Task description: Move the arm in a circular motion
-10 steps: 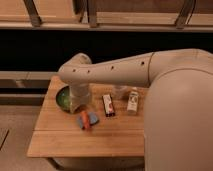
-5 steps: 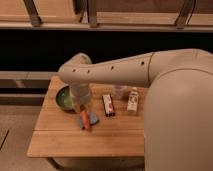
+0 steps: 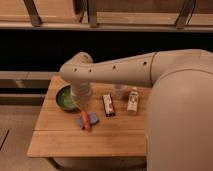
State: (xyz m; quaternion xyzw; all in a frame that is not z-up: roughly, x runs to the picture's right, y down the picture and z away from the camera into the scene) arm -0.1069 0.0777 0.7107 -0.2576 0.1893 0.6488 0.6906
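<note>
The thick beige arm (image 3: 125, 70) reaches in from the right and bends at an elbow over the left part of a wooden table (image 3: 60, 135). Its lower segment (image 3: 81, 92) points down toward the table. The gripper (image 3: 84, 109) hangs at the end of it, well above the level of an orange object (image 3: 85, 120) lying on a blue one (image 3: 93, 118). The arm's lower segment hides most of the gripper.
A green bowl (image 3: 63, 98) sits at the table's left rear. A dark flat packet (image 3: 108, 104), a clear cup (image 3: 119, 91) and a small white bottle (image 3: 132, 100) stand to the right of the gripper. A dark shelf and rails run behind the table.
</note>
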